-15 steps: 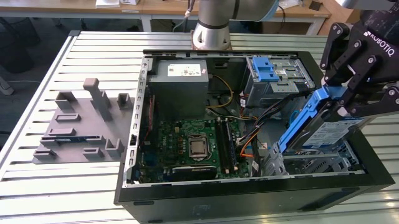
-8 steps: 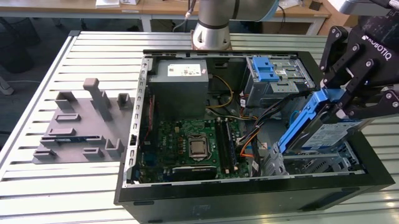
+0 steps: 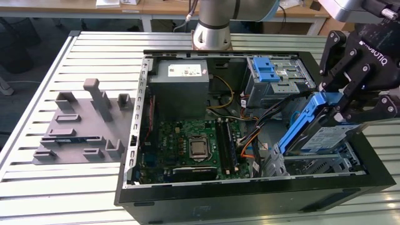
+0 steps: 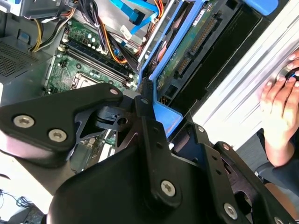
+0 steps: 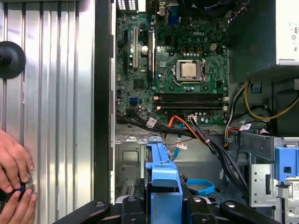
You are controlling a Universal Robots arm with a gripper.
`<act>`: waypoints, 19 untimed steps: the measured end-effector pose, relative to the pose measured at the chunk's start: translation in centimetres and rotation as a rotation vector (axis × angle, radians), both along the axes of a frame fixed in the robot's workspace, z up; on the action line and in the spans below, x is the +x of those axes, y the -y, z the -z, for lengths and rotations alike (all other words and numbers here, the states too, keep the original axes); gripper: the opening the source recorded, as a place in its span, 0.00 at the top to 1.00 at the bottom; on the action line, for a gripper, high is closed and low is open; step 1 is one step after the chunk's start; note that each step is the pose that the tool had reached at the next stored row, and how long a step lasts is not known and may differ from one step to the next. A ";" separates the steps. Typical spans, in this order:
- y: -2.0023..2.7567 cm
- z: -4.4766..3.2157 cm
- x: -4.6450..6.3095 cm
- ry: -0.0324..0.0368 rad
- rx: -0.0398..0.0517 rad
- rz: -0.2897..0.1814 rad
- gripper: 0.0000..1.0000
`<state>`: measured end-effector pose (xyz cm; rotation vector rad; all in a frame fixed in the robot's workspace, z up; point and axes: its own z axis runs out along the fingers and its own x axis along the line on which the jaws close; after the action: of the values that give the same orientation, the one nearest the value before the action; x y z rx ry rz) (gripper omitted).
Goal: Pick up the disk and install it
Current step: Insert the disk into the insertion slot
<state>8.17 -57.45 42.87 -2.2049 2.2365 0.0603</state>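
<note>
While the hand (image 3: 342,107) clenches the tilted disk (image 3: 322,136), black cables (image 3: 276,112) beside it, drive cage (image 3: 322,165) beneath.

**Q:** What form does the arm take in the exterior view?

**A:** The arm (image 3: 211,29), at upper centre of the frame, is a silver-grey cylinder ending in a ribbed collar. A pale blue cap (image 3: 270,10) closes the joint beside it.

**Q:** And the gripper?

**A:** The gripper (image 3: 342,108), at the exterior view's right, is matt black and built of flat pivoting links, with white lettering (image 3: 374,52) on its body. In the second wrist view, its rounded black plates carry silver screws (image 4: 23,121), and one finger (image 4: 145,89) ends in a narrow ribbed tip.
</note>
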 end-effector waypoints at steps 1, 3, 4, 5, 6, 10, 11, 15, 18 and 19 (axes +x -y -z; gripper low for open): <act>0.00 0.08 0.0 0.0000 0.0001 0.000 0.64; 0.01 0.24 0.0 0.0000 0.0000 0.000 0.64; 0.01 0.31 0.0 0.0000 -0.0001 0.000 0.64; 0.01 0.38 0.0 0.0000 -0.0001 0.000 0.64; 0.01 0.47 0.0 0.0000 0.0000 0.000 0.64; 0.01 0.81 0.0 0.0000 0.0000 0.000 0.64; 0.01 0.89 0.0 0.0000 0.0000 0.000 0.64; 0.02 1.31 0.0 0.0000 0.0001 0.000 0.64; 0.02 1.53 0.0 0.0000 -0.0001 0.000 0.64; 0.03 1.60 0.0 0.0000 0.0000 0.000 0.64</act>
<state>8.17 -57.47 41.27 -2.2047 2.2366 0.0603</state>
